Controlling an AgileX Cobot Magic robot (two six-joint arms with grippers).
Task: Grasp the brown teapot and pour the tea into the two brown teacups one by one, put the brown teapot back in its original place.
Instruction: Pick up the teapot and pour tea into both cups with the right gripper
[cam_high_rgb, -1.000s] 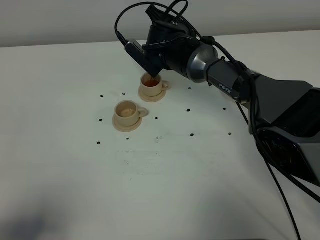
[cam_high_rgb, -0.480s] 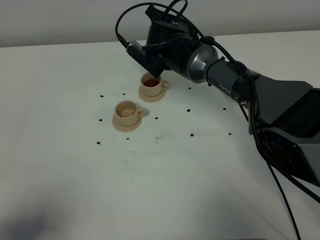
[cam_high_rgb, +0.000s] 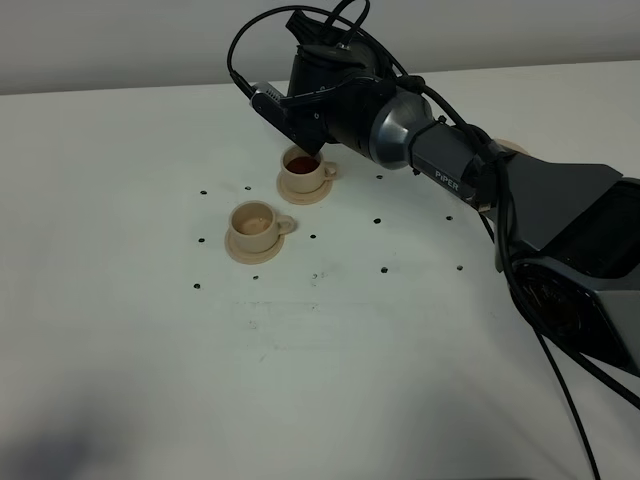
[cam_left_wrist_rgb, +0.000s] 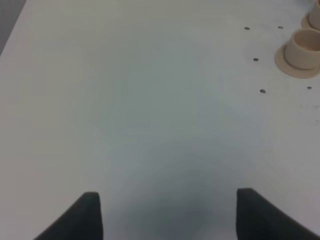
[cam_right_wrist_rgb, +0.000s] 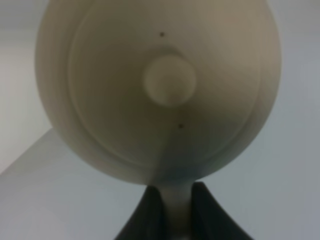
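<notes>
Right end effector (cam_right_wrist_rgb: 172, 195) holds teapot (cam_right_wrist_rgb: 160, 90) above teacup (cam_high_rgb: 300, 172).

The right arm (cam_high_rgb: 530, 200) reaches from the near right side across toward the far middle, with its dark forearm stretched out above the desk (cam_high_rgb: 120, 330). Past a rounded silver joint (cam_high_rgb: 400, 125), the wrist (cam_high_rgb: 335, 100) bends so that the right gripper (cam_right_wrist_rgb: 176, 195) tips downward and to the left. Its jaws are closed tight on the thin loop handle of the teapot (cam_right_wrist_rgb: 160, 85), with one dark finger (cam_right_wrist_rgb: 150, 212) on each side of it. The left gripper (cam_left_wrist_rgb: 167, 205) hangs over the desk, pointing down at a slant, with its jaws spread wide apart.
</notes>
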